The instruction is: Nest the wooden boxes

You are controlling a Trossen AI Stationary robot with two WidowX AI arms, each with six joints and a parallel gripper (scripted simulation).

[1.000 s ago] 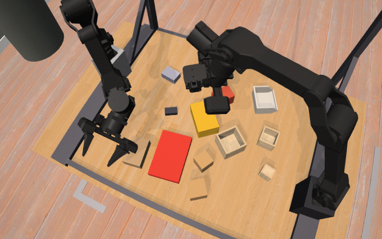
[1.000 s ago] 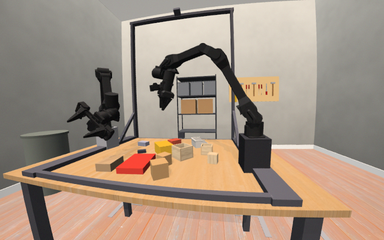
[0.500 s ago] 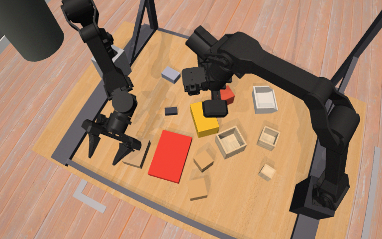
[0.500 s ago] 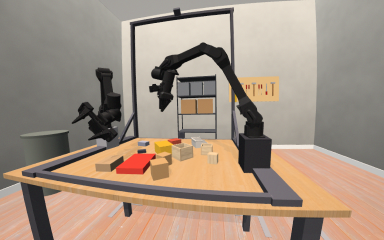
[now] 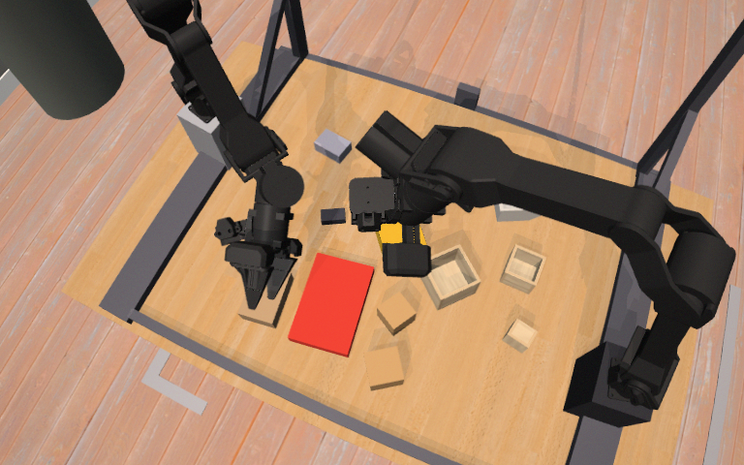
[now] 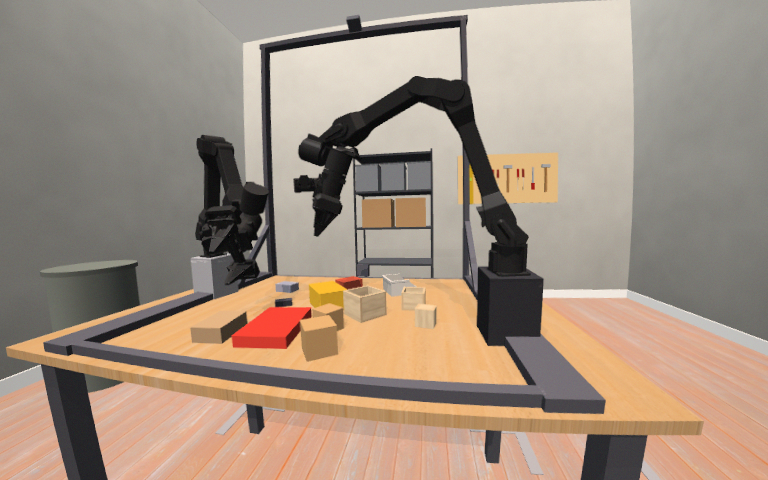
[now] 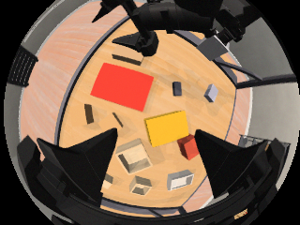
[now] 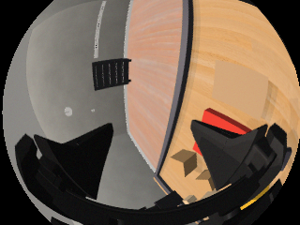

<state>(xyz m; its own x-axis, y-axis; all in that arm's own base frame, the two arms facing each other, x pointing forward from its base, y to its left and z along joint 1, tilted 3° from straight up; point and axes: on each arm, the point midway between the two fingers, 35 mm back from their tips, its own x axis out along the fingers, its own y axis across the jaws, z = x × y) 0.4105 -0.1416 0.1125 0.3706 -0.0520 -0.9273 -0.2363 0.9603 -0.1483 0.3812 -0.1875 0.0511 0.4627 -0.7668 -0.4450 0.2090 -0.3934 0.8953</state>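
Top view: the largest wooden box (image 5: pixel 452 276) (image 6: pixel 364 303) (image 7: pixel 134 156) sits flat, open side up, pale-grained with thin walls. The medium box (image 5: pixel 523 267) (image 6: pixel 413 298) (image 7: pixel 141 186), also pale and open upward, sits nearer the table's (image 5: pixel 472 378) (image 6: pixel 407 362) (image 7: pixel 82 133) right edge. The small pale cube (image 5: pixel 520 333) (image 6: pixel 425 315) shows a closed top, no opening visible. All three stand apart. Your left gripper (image 5: pixel 406 260) (image 6: pixel 318 233) (image 7: pixel 157 133) is over the middle; your right gripper (image 5: pixel 262 301) (image 6: pixel 220 267) (image 8: pixel 152 126) is toward the left corner, over a brown block (image 5: pixel 263 312) (image 6: pixel 218 327).

Exterior view: the largest box shows broad grain bands and stands beside the yellow block (image 6: pixel 326 294). The cube is nearer the near edge than the medium box. Your left gripper hangs well above the surface.

Left wrist view: you can see into both open boxes; nothing is nested. The fingers are spread wide, holding nothing.

Right wrist view: these fingers are also wide open and hold nothing. The red slab (image 8: pixel 225 121) shows behind one finger; pale pieces low in view are too small to identify.
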